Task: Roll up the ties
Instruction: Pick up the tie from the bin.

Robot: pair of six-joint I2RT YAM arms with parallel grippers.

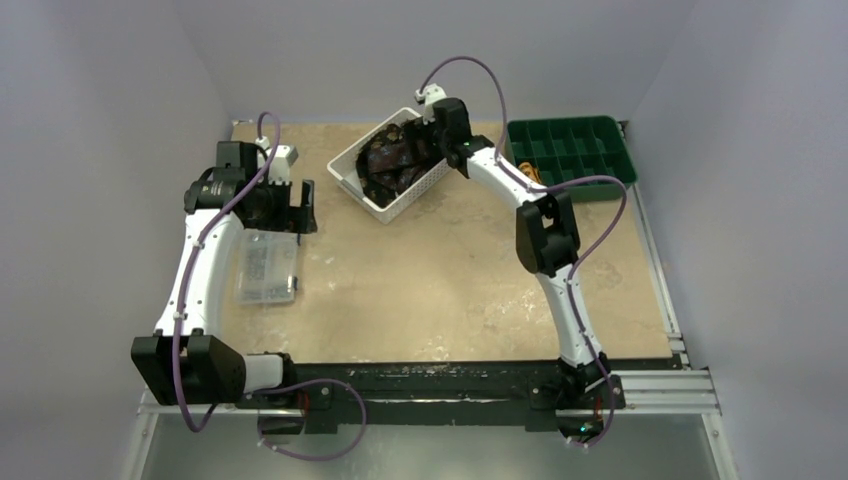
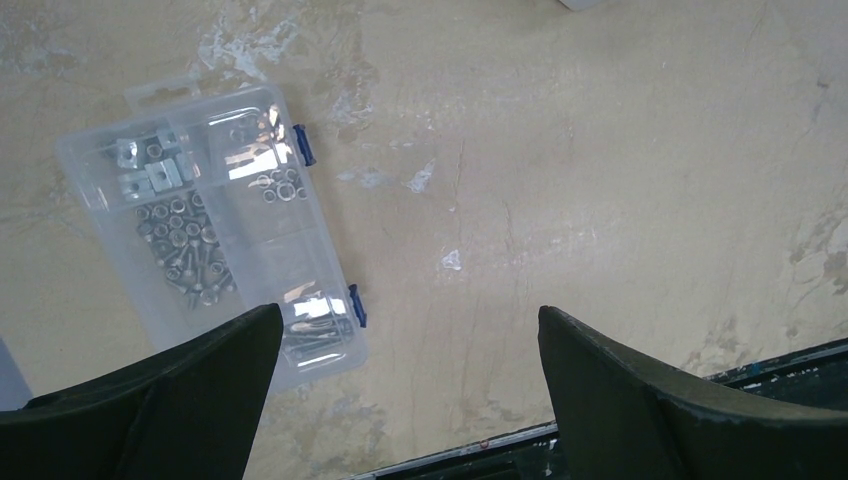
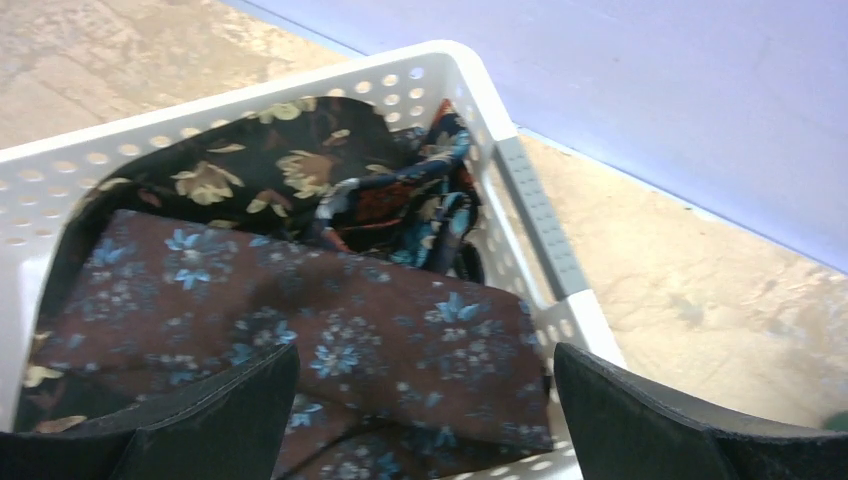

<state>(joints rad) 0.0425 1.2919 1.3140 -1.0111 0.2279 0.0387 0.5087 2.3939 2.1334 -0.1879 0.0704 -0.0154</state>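
The ties (image 1: pixel 392 160) lie bunched in a white perforated basket (image 1: pixel 345 163) at the back middle of the table. In the right wrist view a brown tie with blue flowers (image 3: pixel 330 320) lies on top, and darker ties (image 3: pixel 300 170) with pale and red-blue patterns sit behind it. My right gripper (image 3: pixel 425 375) hangs open just above the brown tie, at the basket's back right side, touching nothing. My left gripper (image 2: pixel 410 330) is open over bare table, far from the basket, at the left (image 1: pixel 290 205).
A clear plastic box of screws and nuts (image 1: pixel 268 265) lies under the left arm, also in the left wrist view (image 2: pixel 215 225). A green compartment tray (image 1: pixel 570 155) sits at the back right. The black front rail (image 2: pixel 560 445) runs along the near table edge.
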